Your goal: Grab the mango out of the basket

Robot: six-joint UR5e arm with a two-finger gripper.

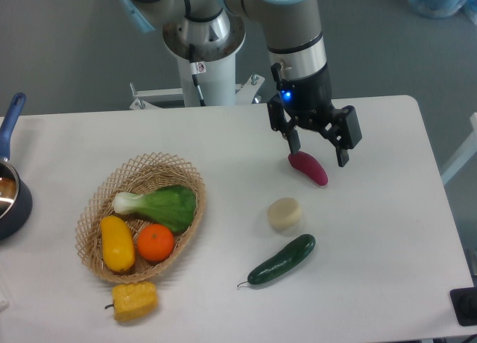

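Camera view: approach step pending. Claw (319, 150), jaws apart and empty, hangs well right of the basket (93, 262); next move must reach the mango (118, 243) inside it.

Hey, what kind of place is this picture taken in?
Probably a robotics lab test bench, not a kitchen: an arm's open pincer hangs over a bare white table where a wicker basket holds a mango and other produce.

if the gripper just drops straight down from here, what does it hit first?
Likely the table top near the green cucumber; depth from one view is uncertain. It's well away from the mango.
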